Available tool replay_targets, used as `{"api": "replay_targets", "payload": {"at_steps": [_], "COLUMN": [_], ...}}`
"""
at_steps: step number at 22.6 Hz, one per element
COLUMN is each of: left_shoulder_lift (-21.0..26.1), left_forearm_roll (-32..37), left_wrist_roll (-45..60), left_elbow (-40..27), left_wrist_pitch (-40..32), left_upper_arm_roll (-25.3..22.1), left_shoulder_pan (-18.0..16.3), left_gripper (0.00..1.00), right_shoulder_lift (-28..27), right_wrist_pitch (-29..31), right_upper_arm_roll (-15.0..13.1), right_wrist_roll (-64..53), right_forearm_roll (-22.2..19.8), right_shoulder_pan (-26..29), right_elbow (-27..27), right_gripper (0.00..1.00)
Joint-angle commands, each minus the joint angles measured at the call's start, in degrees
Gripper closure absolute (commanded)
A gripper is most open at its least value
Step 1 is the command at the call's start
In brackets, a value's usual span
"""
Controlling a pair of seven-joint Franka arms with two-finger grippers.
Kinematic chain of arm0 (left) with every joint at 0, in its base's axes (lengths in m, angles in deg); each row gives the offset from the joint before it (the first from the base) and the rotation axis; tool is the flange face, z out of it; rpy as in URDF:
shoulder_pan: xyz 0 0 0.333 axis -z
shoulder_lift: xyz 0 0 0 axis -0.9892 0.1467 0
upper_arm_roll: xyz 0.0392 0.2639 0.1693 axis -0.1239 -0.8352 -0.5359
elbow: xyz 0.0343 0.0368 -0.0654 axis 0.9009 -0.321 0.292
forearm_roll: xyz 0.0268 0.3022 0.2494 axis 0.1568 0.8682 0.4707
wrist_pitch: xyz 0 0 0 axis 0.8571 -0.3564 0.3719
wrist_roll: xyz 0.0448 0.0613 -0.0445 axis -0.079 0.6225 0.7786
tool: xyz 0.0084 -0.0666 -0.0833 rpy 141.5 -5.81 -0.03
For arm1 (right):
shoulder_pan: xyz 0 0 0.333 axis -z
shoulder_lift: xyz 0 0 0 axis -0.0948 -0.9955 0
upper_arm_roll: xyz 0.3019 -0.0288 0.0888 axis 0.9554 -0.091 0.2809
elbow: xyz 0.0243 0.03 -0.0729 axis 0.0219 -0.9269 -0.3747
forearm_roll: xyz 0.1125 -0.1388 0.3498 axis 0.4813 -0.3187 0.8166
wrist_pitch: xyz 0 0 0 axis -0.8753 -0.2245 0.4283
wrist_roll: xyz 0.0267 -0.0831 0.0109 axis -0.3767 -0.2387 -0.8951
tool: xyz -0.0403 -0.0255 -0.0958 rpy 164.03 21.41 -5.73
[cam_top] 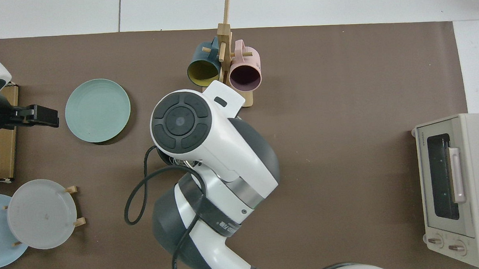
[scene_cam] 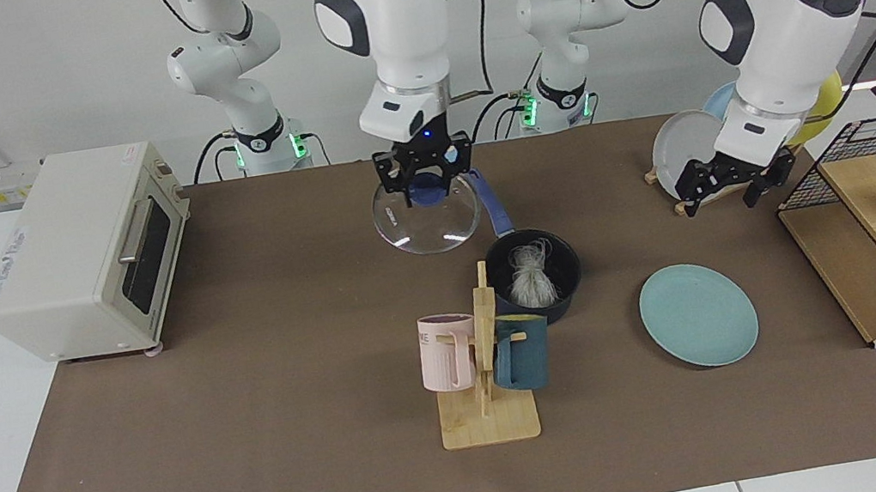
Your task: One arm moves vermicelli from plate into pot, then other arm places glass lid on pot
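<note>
The right gripper [scene_cam: 426, 181] has its fingers pinched on the blue knob at the centre of the glass lid [scene_cam: 427, 220], which hangs clear of the table, tilted toward the camera across the table. It sits up and behind the pot [scene_cam: 535, 276], over the pot's blue handle. The knob looks like the only sensible place to take hold: the glass is probably smooth, slippery and breakable, and the thin metal rim offers little to grip. Held at one central point, a lid like this may swing, so it likely needs a level, gentle set-down.

The vermicelli [scene_cam: 532, 282] lies in the pot as a loose whitish clump; it looks light and soft, with a few strands rising near the rim, which the lid could trap. From above, the right arm covers the pot.

The left gripper [scene_cam: 722, 187] is moving away from the pot with its fingers spread and empty, near the rack of plates [scene_cam: 688, 148]. The teal plate [scene_cam: 699, 314] lies bare on the mat, beside the pot. A stand with two mugs [scene_cam: 480, 361] stands just in front of the pot.
</note>
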Motion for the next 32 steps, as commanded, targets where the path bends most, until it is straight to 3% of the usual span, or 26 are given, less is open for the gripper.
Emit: {"api": "replay_targets", "payload": {"at_steps": [1, 7, 15, 20, 24, 32], "left_shoulder_lift": [-2.09, -2.35, -2.44, -2.44, -2.44, -2.79], "left_forearm_roll": [-0.21, -0.73, -0.82, -0.82, -0.82, -0.82], "left_wrist_roll": [2.53, 3.15, 1.49, -2.03, -3.70, -3.71], "left_elbow": [-0.37, -0.80, -0.80, -0.80, -0.89, -1.42], "left_wrist_pitch": [-2.18, -2.18, -1.92, -2.01, -2.01, -2.01], "left_upper_arm_roll": [0.23, 0.59, 0.67, 0.59, 0.59, 0.59], "left_shoulder_pan": [0.13, 0.48, 0.57, 0.48, 0.57, 0.57], "left_gripper": [0.00, 0.00, 0.00, 0.00, 0.00, 0.00], "right_shoulder_lift": [-8.93, -13.32, -13.85, -13.77, -13.68, -13.06], "right_wrist_pitch": [0.56, 8.11, 11.55, 11.82, 11.82, 11.82], "right_upper_arm_roll": [-1.88, -2.84, -2.94, -2.67, -2.76, -2.76], "right_wrist_roll": [1.84, 1.84, -1.58, -2.29, -5.26, -8.08], "right_forearm_roll": [-1.34, -2.30, -2.48, -1.69, 1.29, 1.91], "right_shoulder_pan": [-3.45, -5.64, -5.03, -4.77, -4.42, -3.98], "right_elbow": [10.66, 10.66, 10.48, 10.13, 9.60, 7.32], "right_gripper": [1.00, 1.00, 1.00, 1.00, 1.00, 1.00]}}
